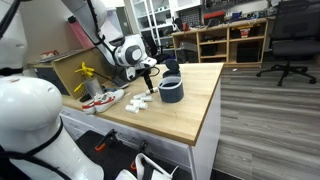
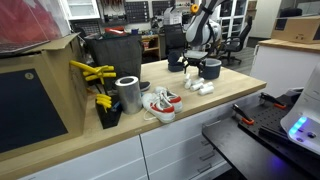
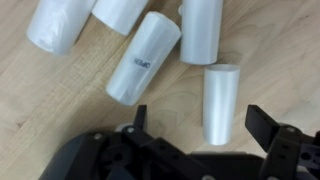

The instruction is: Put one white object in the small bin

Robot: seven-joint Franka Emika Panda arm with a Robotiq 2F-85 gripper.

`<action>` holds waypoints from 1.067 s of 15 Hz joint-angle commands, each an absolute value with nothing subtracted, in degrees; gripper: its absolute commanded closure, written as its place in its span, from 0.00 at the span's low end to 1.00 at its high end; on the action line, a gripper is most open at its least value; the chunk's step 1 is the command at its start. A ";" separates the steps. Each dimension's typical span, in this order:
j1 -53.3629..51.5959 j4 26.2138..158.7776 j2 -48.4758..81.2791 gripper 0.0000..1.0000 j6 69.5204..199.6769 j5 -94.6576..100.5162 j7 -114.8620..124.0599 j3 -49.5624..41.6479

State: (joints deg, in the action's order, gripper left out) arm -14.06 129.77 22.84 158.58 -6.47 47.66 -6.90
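Several white cylinders lie on the wooden table, seen as a cluster in both exterior views (image 1: 137, 103) (image 2: 198, 87). In the wrist view one short white cylinder (image 3: 221, 100) lies between the fingers of my gripper (image 3: 200, 120), which is open and hovers above it without touching. Another cylinder with a black label (image 3: 143, 57) lies to its left, and others (image 3: 200, 28) lie further off. The small dark bin (image 1: 171, 89) stands just beside the cluster; it also shows in an exterior view (image 2: 210, 68). My gripper (image 1: 147, 75) hangs over the cylinders.
A pair of white and red shoes (image 2: 160, 103), a metal can (image 2: 127, 93) and yellow tools (image 2: 95, 72) sit at one end of the table (image 1: 190, 115). A cardboard box (image 1: 62, 72) stands behind. Office chairs (image 1: 288, 40) stand on the floor beyond.
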 commanded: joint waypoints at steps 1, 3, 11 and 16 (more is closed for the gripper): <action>-13.88 129.39 23.73 0.00 158.47 -4.90 49.49 -7.72; -13.57 128.88 24.12 0.00 158.45 -5.41 49.13 -7.36; -13.20 126.75 25.41 0.00 158.07 -6.28 48.81 -6.13; -13.63 123.05 28.58 0.00 157.44 -6.48 49.58 -6.45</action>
